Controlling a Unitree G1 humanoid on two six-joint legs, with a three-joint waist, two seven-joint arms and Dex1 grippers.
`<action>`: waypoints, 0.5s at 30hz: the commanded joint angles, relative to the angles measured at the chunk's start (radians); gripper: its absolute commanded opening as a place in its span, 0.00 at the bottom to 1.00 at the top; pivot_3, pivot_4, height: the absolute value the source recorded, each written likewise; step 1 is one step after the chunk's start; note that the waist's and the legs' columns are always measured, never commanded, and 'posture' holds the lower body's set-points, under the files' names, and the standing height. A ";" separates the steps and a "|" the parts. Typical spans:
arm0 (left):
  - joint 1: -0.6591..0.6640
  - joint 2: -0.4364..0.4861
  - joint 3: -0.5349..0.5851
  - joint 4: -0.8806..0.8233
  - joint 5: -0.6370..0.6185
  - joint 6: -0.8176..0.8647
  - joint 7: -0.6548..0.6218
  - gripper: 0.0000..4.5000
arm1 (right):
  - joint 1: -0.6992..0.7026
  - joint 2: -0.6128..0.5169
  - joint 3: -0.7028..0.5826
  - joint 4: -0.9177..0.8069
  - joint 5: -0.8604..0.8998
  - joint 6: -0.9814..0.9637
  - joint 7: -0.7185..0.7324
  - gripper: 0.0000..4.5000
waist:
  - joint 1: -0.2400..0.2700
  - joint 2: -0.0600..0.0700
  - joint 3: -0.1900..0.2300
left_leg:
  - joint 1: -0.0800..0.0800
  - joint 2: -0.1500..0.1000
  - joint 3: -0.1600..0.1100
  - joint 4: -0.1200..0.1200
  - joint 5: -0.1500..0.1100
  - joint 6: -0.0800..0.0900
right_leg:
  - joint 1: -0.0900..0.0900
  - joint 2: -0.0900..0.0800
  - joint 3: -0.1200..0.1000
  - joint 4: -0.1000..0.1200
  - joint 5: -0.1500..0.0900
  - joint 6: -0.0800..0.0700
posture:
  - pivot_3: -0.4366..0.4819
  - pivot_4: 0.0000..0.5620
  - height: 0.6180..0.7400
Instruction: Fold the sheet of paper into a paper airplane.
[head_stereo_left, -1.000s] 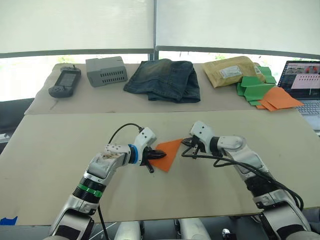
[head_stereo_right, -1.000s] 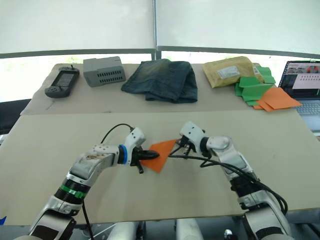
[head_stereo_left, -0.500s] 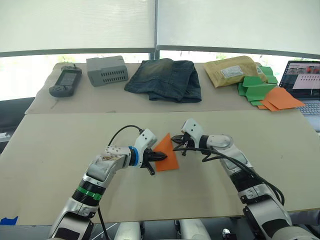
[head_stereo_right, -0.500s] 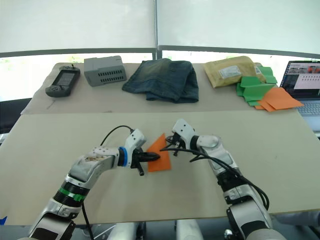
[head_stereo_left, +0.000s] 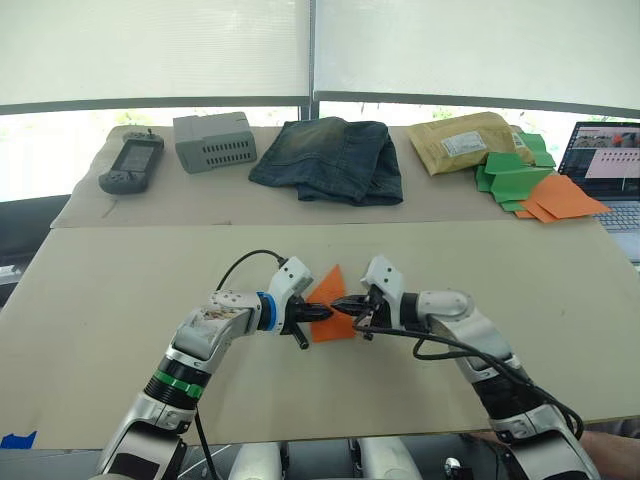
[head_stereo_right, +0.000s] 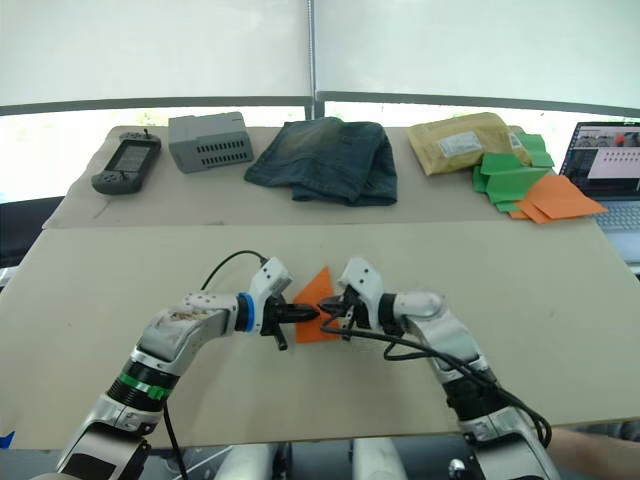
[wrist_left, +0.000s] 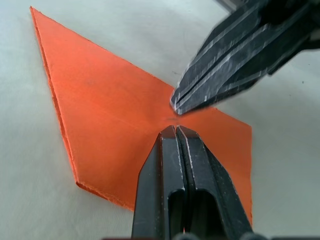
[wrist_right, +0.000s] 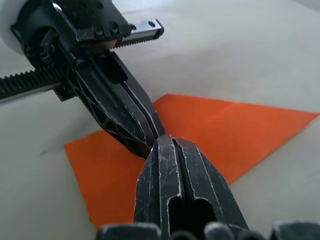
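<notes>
The sheet of paper (head_stereo_left: 327, 292) is bright orange and lies on the beige table (head_stereo_left: 120, 290), folded into a flat pointed shape with its tip toward the far side. My left gripper (head_stereo_left: 321, 313) is shut, its tips resting on the paper's middle. My right gripper (head_stereo_left: 342, 306) is also shut and comes from the opposite side, its tips almost touching the left ones on the paper. In the left wrist view the shut left fingers (wrist_left: 165, 165) meet the right gripper (wrist_left: 176, 102) over the paper (wrist_left: 110, 120). The right wrist view shows the same meeting on the paper (wrist_right: 240, 125).
Along the back of the table lie a handheld device (head_stereo_left: 130, 165), a grey box (head_stereo_left: 212, 142), folded jeans (head_stereo_left: 328, 158), a padded envelope (head_stereo_left: 462, 140) and piled green and orange paper pieces (head_stereo_left: 530, 185). A laptop (head_stereo_left: 608, 160) stands at the far right.
My right gripper swung left from the paper's right corner to meet the left gripper's tips. The paper turned counter-clockwise, so its tip now points to the far side.
</notes>
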 joint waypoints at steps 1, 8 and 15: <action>0.004 0.012 -0.008 0.015 0.009 0.010 0.005 0.01 | -0.001 -0.006 0.014 0.023 -0.036 -0.042 -0.016 0.00 | 0.000 0.000 0.000 | 0.000 0.000 0.000 0.000 0.000 0.000 | 0.000 0.000 0.000 0.000 0.000 0.000 | 0.48 0.27 0.85; -0.074 0.047 0.072 0.091 -0.021 -0.078 -0.071 0.01 | 0.026 -0.038 0.052 0.045 -0.076 -0.017 -0.012 0.00 | 0.001 0.000 0.000 | 0.000 0.000 0.000 0.000 0.000 0.000 | 0.000 0.000 0.000 0.000 0.000 0.000 | 0.48 0.27 0.85; -0.249 -0.038 0.087 0.328 0.012 -0.257 -0.104 0.01 | 0.051 -0.046 0.091 0.028 -0.090 0.009 -0.006 0.00 | 0.024 0.000 0.000 | 0.000 -0.001 0.000 0.001 0.000 0.000 | 0.001 0.000 -0.002 -0.002 0.000 0.000 | 0.48 0.27 0.85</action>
